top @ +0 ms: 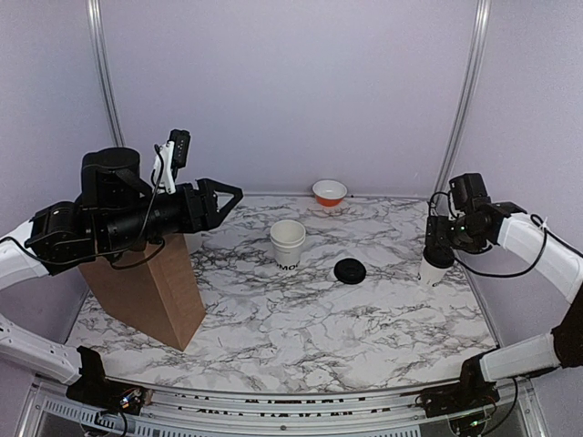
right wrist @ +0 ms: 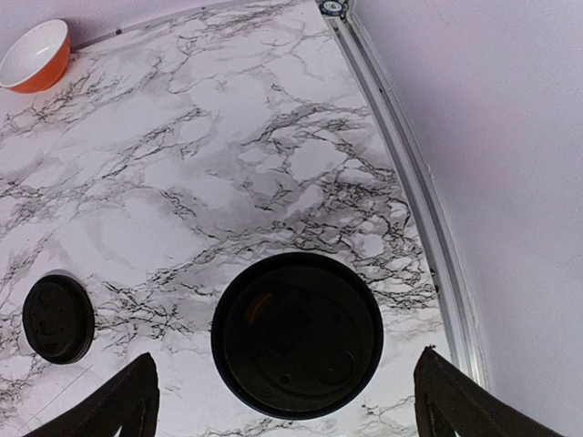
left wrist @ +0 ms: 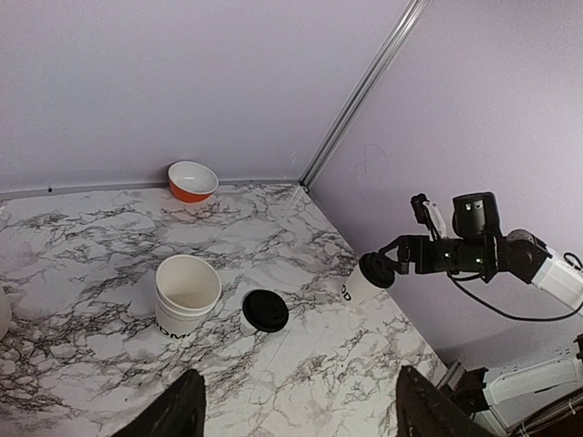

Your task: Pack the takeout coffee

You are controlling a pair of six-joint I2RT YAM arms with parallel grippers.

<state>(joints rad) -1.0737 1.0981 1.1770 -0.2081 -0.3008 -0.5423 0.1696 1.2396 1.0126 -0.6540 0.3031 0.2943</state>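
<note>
A stack of white paper cups stands open and lidless in the middle of the marble table; it also shows in the left wrist view. A loose black lid lies to its right. Another cup with a black lid on it stands at the right. My right gripper hovers straight over it, open, with its fingers well clear of the lid on both sides. My left gripper is raised over the brown bag, open and holding nothing.
A brown paper bag stands open at the left under my left arm. A small orange-and-white bowl sits at the back wall. Metal frame posts rise at the back corners. The right table edge runs close to the lidded cup.
</note>
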